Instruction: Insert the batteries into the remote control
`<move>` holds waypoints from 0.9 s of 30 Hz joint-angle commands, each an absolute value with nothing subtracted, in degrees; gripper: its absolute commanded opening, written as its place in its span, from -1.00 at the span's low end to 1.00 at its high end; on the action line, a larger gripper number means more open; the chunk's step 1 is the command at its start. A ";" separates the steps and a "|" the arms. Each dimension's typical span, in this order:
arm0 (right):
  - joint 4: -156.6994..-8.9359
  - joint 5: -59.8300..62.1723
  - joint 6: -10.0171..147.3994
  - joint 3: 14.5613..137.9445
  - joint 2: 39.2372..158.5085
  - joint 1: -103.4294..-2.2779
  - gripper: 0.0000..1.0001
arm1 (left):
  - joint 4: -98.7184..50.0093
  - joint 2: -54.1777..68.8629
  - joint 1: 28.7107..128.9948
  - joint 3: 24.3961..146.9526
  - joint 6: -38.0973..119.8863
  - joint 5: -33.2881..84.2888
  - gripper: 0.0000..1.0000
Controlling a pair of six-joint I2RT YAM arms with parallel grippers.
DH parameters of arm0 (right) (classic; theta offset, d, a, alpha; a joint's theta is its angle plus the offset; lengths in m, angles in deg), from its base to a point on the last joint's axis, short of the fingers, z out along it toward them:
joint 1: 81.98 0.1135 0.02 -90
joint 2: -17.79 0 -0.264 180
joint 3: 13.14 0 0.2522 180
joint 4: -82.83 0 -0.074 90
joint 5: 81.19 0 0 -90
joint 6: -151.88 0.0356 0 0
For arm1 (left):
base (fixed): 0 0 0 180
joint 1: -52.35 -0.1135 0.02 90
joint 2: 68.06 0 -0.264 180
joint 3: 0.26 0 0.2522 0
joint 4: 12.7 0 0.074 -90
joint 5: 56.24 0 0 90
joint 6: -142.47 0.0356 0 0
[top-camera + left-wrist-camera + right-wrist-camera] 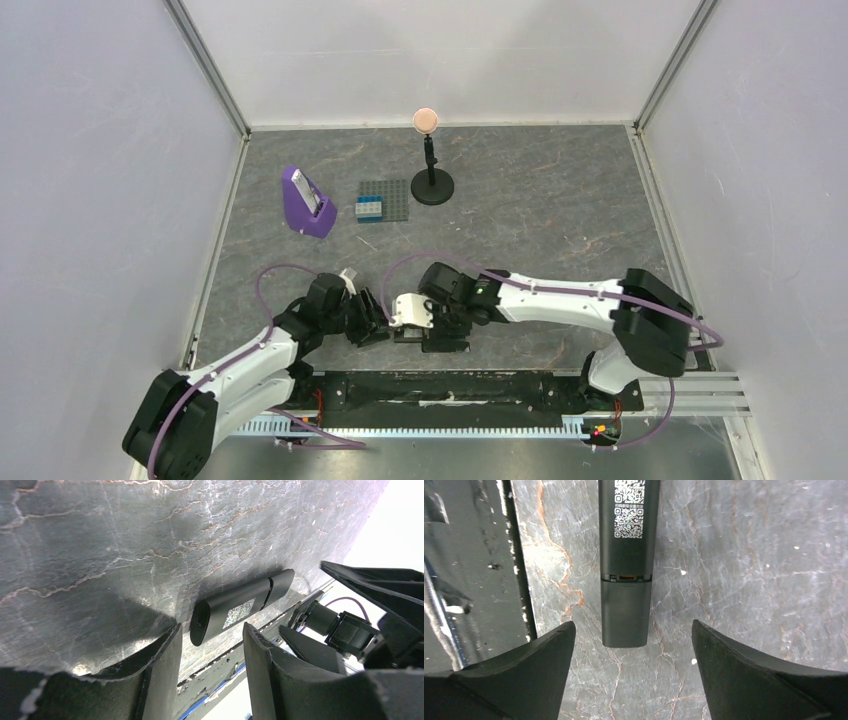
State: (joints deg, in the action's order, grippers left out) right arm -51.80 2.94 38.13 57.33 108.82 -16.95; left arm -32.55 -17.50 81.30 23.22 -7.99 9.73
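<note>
The remote control [626, 555] is a slim black bar lying flat on the table, back face up, with QR stickers and a closed cover seam. My right gripper [631, 630] is open, its fingers either side of the remote's near end without touching it. In the left wrist view the remote [240, 607] lies just beyond my left gripper [210, 635], which is open and empty. In the top view both grippers, left [380, 325] and right [435, 340], meet near the front edge and hide the remote. No batteries are in view.
A purple stand [305, 205] holding a white item, a grey studded baseplate [392, 190] with blue bricks, and a black post with an orange ball [430, 170] stand at the back. The black rail [440, 385] runs along the front edge.
</note>
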 commanded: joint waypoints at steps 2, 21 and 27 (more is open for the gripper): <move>-60.89 0.84 44.23 52.66 97.99 -18.15 0.96 | -34.63 -18.39 81.18 24.93 -5.40 11.24 0.09; -66.07 23.06 109.45 36.92 87.35 -23.87 0.03 | -35.08 -17.15 81.22 26.05 -2.37 11.80 0.10; -65.73 23.41 113.05 38.42 91.96 -20.95 -0.07 | -34.65 -14.93 81.21 26.22 -1.40 11.10 0.10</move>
